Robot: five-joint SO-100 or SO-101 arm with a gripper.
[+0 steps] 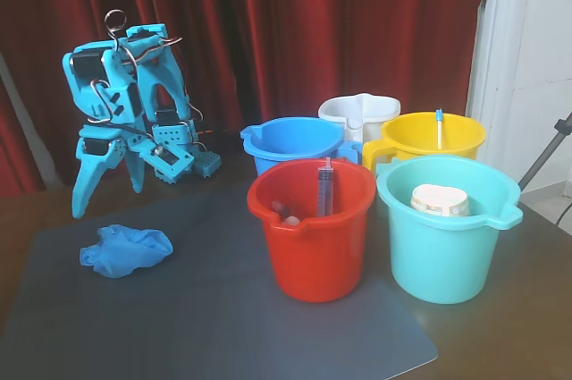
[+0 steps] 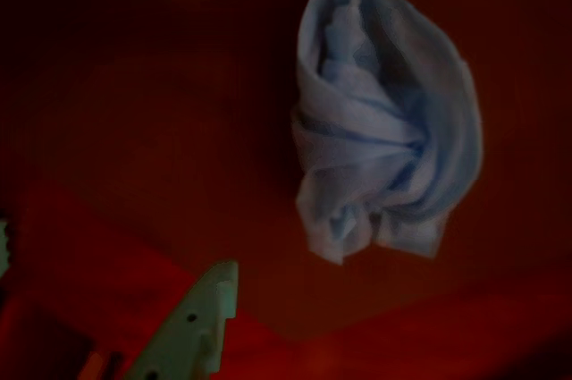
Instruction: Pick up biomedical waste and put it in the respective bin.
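Observation:
The biomedical waste, a crumpled bright blue glove (image 1: 125,249), lies on the left part of a grey mat (image 1: 223,317). My gripper (image 1: 107,197) hangs just behind and above it on the folded arm, pointing down, open and empty. In the wrist view the glove (image 2: 384,121) fills the upper right under a red tint. There one pale fingertip (image 2: 210,308) shows at the bottom, clear of the glove. The respective bin, a yellow bucket (image 1: 465,143), stands at the back right with a thin blue-tipped stick in it.
A red bucket (image 1: 313,246) holding a syringe (image 1: 324,188) stands mid-table, a teal bucket (image 1: 447,255) with a white container to its right. A blue bucket (image 1: 290,143) and a white bucket (image 1: 357,112) stand behind. A red curtain hangs at the back.

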